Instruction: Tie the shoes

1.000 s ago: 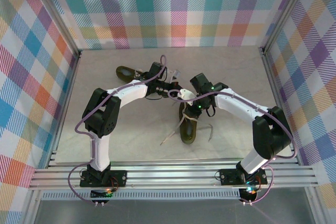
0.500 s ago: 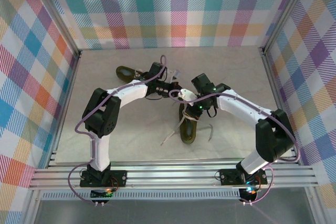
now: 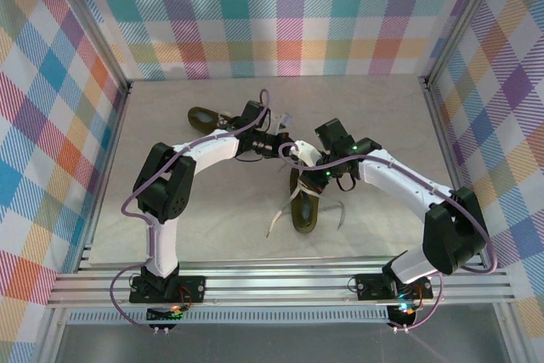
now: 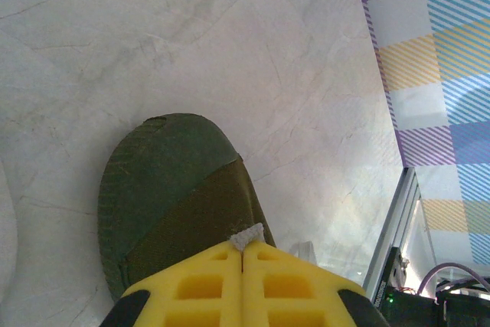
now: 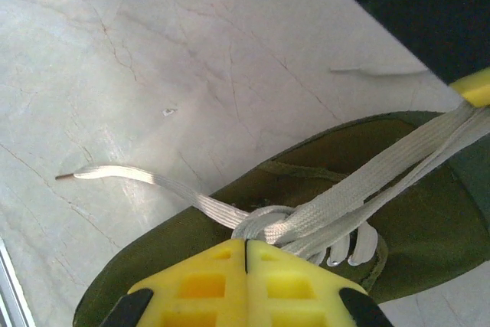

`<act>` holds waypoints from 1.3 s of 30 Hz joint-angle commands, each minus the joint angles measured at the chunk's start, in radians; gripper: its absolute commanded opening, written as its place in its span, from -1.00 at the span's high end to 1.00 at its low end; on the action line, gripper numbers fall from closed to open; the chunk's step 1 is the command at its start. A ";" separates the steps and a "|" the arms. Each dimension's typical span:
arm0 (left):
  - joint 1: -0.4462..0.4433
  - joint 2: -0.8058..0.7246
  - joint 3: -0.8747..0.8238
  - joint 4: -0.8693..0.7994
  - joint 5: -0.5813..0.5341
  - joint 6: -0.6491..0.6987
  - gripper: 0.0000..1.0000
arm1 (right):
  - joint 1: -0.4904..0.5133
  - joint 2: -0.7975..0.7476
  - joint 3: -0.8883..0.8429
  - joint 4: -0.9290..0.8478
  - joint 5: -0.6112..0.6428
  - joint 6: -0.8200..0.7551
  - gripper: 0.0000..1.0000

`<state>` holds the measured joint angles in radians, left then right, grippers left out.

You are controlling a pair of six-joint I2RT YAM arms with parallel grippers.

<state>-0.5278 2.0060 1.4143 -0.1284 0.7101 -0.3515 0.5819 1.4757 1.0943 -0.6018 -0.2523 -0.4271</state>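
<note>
One dark olive shoe (image 3: 304, 210) lies at mid-table, its cream laces (image 5: 398, 166) drawn taut between both grippers. In the right wrist view my right gripper (image 5: 246, 244) is shut on the laces at the crossing over the shoe (image 5: 176, 258). From there two strands run up to the left arm's yellow fingertip (image 5: 476, 86). My left gripper (image 4: 243, 249) is shut, with a bit of lace (image 4: 246, 236) pinched at its tips above the shoe's toe (image 4: 172, 189). From above, the left gripper (image 3: 287, 150) and right gripper (image 3: 308, 174) sit close together. The second shoe (image 3: 202, 116) lies at the far left.
Loose lace ends trail on the table left (image 3: 276, 223) and right (image 3: 340, 210) of the near shoe; one free end (image 5: 115, 174) shows in the right wrist view. Plaid walls and an aluminium frame (image 3: 442, 125) enclose the table.
My right gripper has closed on the laces, and the right arm's elbow has swung out to the right. The left arm has stayed put.
</note>
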 commanded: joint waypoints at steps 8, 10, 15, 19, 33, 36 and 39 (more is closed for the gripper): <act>0.002 0.020 -0.009 0.010 0.009 0.001 1.00 | -0.007 -0.059 -0.010 0.013 -0.039 0.013 1.00; 0.002 0.020 -0.010 0.010 0.009 0.001 1.00 | -0.008 -0.066 -0.010 0.000 -0.051 0.003 1.00; 0.002 0.017 -0.012 0.010 0.012 0.000 1.00 | 0.003 -0.045 -0.005 -0.081 -0.108 -0.027 1.00; -0.004 0.009 -0.015 0.013 0.022 0.006 1.00 | 0.031 -0.009 -0.025 -0.105 -0.088 -0.019 1.00; -0.009 0.000 -0.020 0.009 0.022 0.010 1.00 | 0.065 0.092 -0.033 -0.111 -0.008 -0.007 0.89; -0.010 -0.006 -0.024 0.009 0.020 0.007 1.00 | 0.070 0.117 -0.027 -0.112 0.022 -0.003 0.77; -0.014 -0.010 -0.032 0.013 0.018 0.005 1.00 | 0.074 0.132 -0.022 -0.108 0.040 0.001 0.65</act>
<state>-0.5312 2.0171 1.3998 -0.1280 0.7143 -0.3511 0.6476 1.5940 1.0595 -0.6865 -0.2295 -0.4278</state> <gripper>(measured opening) 0.053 0.169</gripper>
